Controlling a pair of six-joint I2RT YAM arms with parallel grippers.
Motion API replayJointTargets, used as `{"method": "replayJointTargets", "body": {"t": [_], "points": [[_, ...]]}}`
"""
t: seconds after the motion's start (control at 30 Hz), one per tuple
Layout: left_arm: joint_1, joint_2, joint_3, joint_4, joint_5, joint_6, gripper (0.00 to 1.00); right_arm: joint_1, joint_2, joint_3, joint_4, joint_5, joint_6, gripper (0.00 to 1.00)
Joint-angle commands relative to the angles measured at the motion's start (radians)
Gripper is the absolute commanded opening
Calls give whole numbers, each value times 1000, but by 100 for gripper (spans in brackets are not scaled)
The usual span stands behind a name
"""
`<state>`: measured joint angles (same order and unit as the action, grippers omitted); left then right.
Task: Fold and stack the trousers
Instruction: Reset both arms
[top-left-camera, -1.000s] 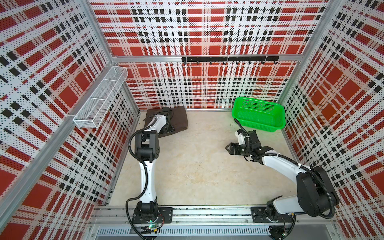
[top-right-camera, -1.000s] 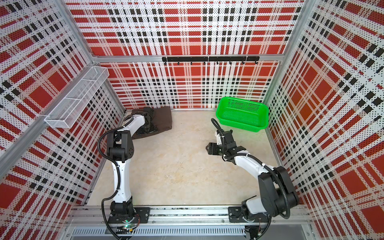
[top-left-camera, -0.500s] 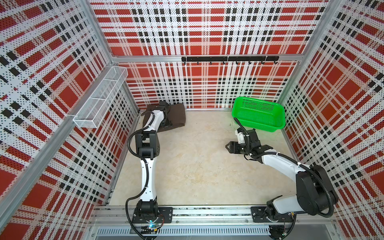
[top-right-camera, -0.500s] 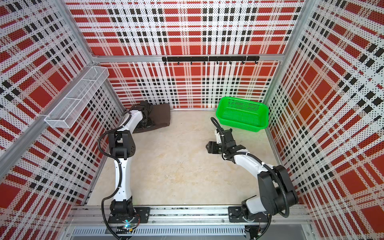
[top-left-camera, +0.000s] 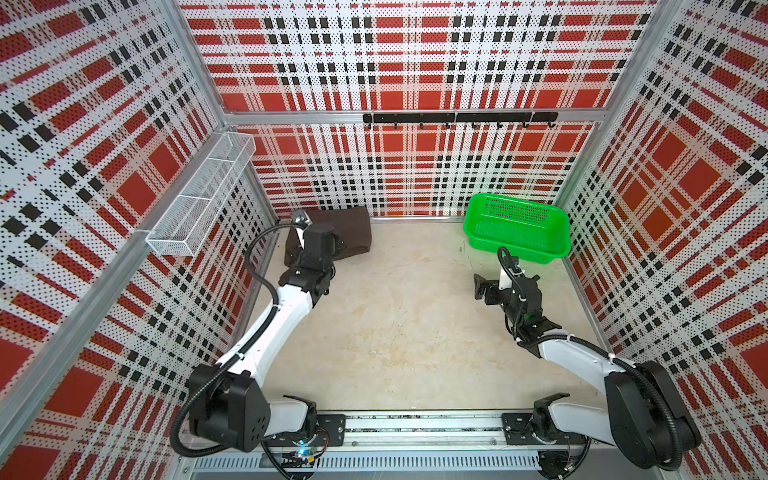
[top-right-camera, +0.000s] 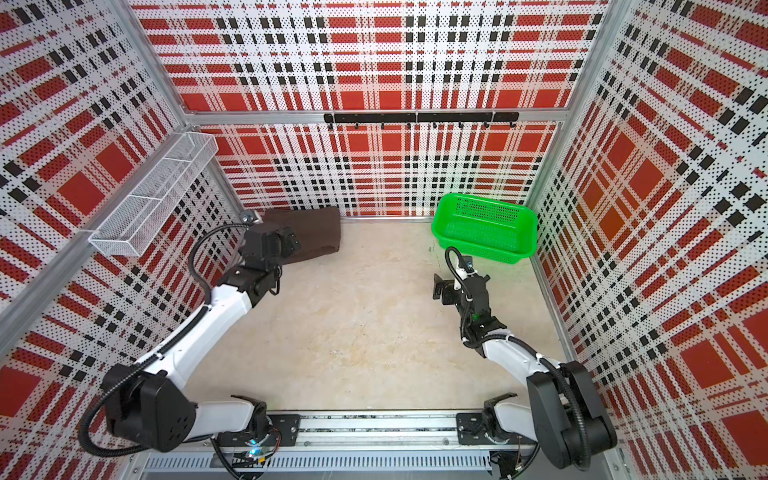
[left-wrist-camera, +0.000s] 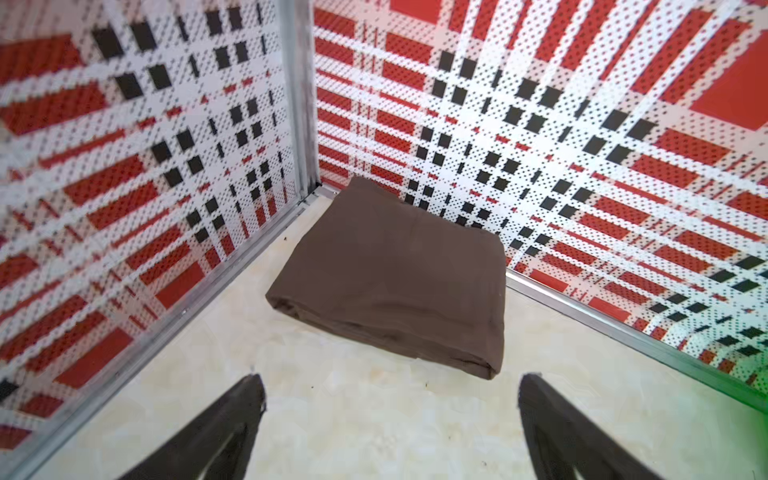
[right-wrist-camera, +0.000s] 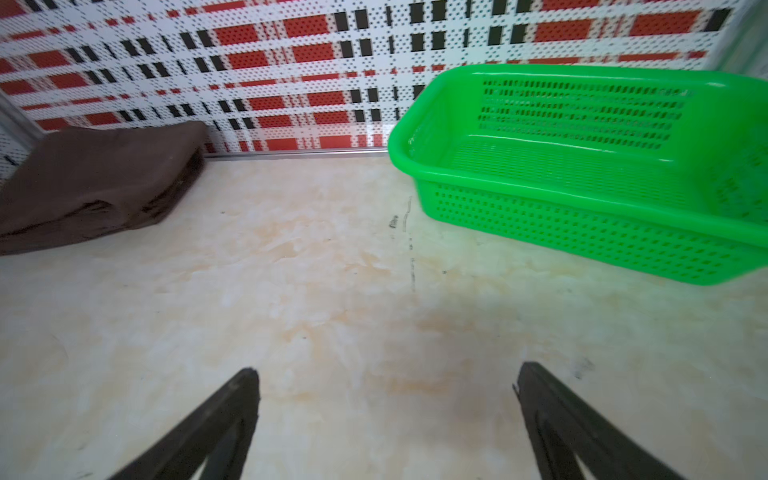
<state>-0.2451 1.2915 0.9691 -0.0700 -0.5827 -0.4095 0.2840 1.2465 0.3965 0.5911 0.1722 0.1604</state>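
Note:
The trousers (top-left-camera: 353, 230) (top-right-camera: 318, 230) lie folded into a thick dark brown rectangle in the back left corner of the floor, against both walls. In the left wrist view the trousers (left-wrist-camera: 395, 282) rest flat just beyond my left gripper (left-wrist-camera: 388, 378), which is open, holds nothing and hovers over bare floor short of their near edge. My right gripper (right-wrist-camera: 386, 372) is also open and holds nothing, low over the floor in front of the green basket, far from the trousers (right-wrist-camera: 95, 178).
A green plastic basket (top-left-camera: 515, 249) (right-wrist-camera: 582, 224) with nothing in it stands at the back right corner. A white wire shelf (top-left-camera: 199, 195) hangs on the left wall and a black hook rail (top-left-camera: 457, 117) on the back wall.
My left arm has drawn back off the trousers, which now sit tighter in the corner. The right gripper's jaws have spread wider; that arm has risen a little and turned its gripper.

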Motion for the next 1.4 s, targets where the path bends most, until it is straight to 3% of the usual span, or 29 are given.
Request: {"method": "replayJointTargets", "body": {"t": [0.0,0.1,0.3,0.57,0.67,0.83,1.2,1.37], "points": [[6,-33,-223,419,-39,35,98,-23,21,-98,403,151,-144,100],[7,-58,-394,612,-105,35,98,-55,18,-160,478,237,-143,100],[11,-10,-481,653,-273,10,98,-144,-21,-192,442,193,-127,100],[45,-13,-579,874,-290,128,98,-208,130,-268,688,60,-103,100],[85,-1,-636,1003,-272,179,98,-222,226,-255,772,42,-107,100],[115,-16,-667,1046,-230,187,98,-230,364,-274,946,41,-98,100],[112,-83,-779,1136,-262,222,98,-238,335,-234,830,41,-84,100],[163,-19,-853,1299,-190,222,98,-237,328,-161,680,18,-88,100]]}}
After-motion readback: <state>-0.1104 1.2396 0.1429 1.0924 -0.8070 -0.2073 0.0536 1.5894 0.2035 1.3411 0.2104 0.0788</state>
